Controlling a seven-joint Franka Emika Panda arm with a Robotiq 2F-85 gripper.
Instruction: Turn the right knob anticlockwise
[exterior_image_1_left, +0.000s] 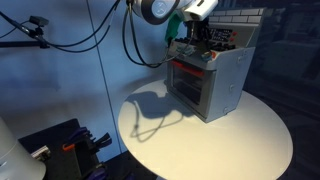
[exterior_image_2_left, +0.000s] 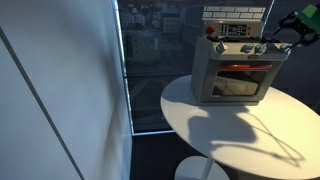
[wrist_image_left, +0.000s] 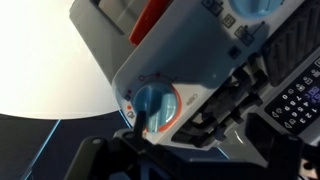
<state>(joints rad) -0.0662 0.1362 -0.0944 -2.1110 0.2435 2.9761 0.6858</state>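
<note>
A grey toy oven (exterior_image_1_left: 215, 85) stands on the round white table (exterior_image_1_left: 230, 140); it also shows in the exterior view from the front (exterior_image_2_left: 238, 75). My gripper (exterior_image_1_left: 186, 38) hangs over the oven's top edge, at its right end (exterior_image_2_left: 280, 38) by the front knobs. In the wrist view a blue knob with an orange ring (wrist_image_left: 153, 105) fills the middle. One dark finger (wrist_image_left: 138, 125) overlaps the knob's left edge. The other finger is well clear of it, and the jaws are open and do not grip the knob.
The oven's back panel carries a red button (exterior_image_2_left: 210, 30) and a display (exterior_image_2_left: 237, 29). Black stove grates (wrist_image_left: 235, 100) lie beside the knob. A window wall (exterior_image_2_left: 150, 60) stands behind the table. Cables (exterior_image_1_left: 130, 40) hang behind the arm.
</note>
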